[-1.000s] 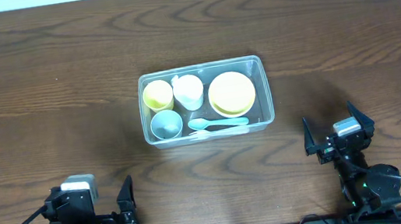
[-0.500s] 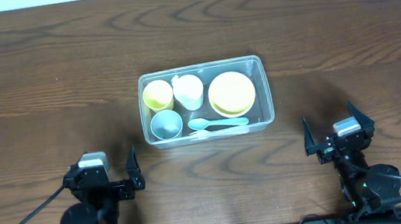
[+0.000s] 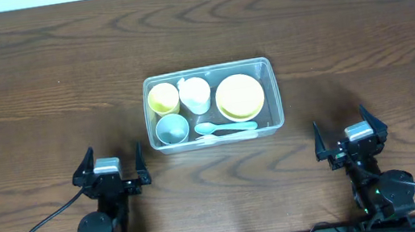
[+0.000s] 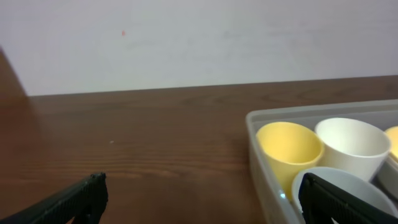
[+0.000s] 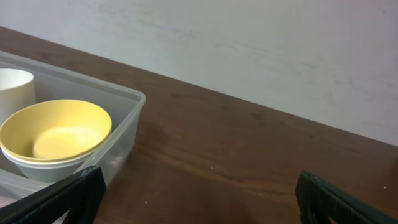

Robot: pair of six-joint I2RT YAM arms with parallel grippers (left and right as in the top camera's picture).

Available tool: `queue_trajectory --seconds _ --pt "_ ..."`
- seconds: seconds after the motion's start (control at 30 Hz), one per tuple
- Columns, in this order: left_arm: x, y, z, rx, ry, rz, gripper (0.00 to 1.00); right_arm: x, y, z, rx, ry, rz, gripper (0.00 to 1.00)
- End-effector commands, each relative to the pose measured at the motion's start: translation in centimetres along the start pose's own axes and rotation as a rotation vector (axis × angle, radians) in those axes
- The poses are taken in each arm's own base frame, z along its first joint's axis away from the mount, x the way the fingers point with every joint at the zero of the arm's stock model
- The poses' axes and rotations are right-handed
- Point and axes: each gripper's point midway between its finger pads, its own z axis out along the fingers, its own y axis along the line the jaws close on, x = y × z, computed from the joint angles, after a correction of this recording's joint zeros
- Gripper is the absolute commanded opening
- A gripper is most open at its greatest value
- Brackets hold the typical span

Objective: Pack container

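Note:
The clear plastic container (image 3: pixel 264 66) sits mid-table. It holds a yellow cup (image 3: pixel 163 98), a white cup (image 3: pixel 195 94), a light blue-grey cup (image 3: pixel 172 129), a yellow bowl on a white one (image 3: pixel 239 98) and a light blue spoon (image 3: pixel 225 127). My left gripper (image 3: pixel 108 164) is open and empty near the front edge, left of the container. My right gripper (image 3: pixel 349 130) is open and empty near the front edge, right of it. The left wrist view shows the container's corner (image 4: pixel 258 149), the yellow cup (image 4: pixel 287 146) and the white cup (image 4: pixel 349 143). The right wrist view shows the yellow bowl (image 5: pixel 55 134).
The brown wooden table (image 3: pixel 40 82) surrounds the container. A pale wall (image 4: pixel 199 37) lies beyond the table's far edge.
My left arm has swung right and lowered to point at the table's far edge, with its gripper open throughout. The right arm and the container's contents have not moved.

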Motion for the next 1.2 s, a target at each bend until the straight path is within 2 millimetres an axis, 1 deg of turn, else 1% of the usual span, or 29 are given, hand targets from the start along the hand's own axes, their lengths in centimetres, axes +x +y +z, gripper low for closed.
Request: queue_trajectory --seconds 0.0,0.03,1.17 --pt "1.56 1.15 -0.11 -0.066 0.061 0.007 0.98 0.10 -0.21 -0.02 0.010 0.002 -0.007 0.99" --pt "2.05 1.12 -0.14 -0.066 0.080 -0.014 0.98 0.11 -0.21 -0.02 0.010 0.003 -0.007 0.99" --pt "1.97 0.95 -0.11 -0.056 0.077 -0.031 0.98 0.11 -0.21 -0.02 0.010 0.003 -0.007 0.99"
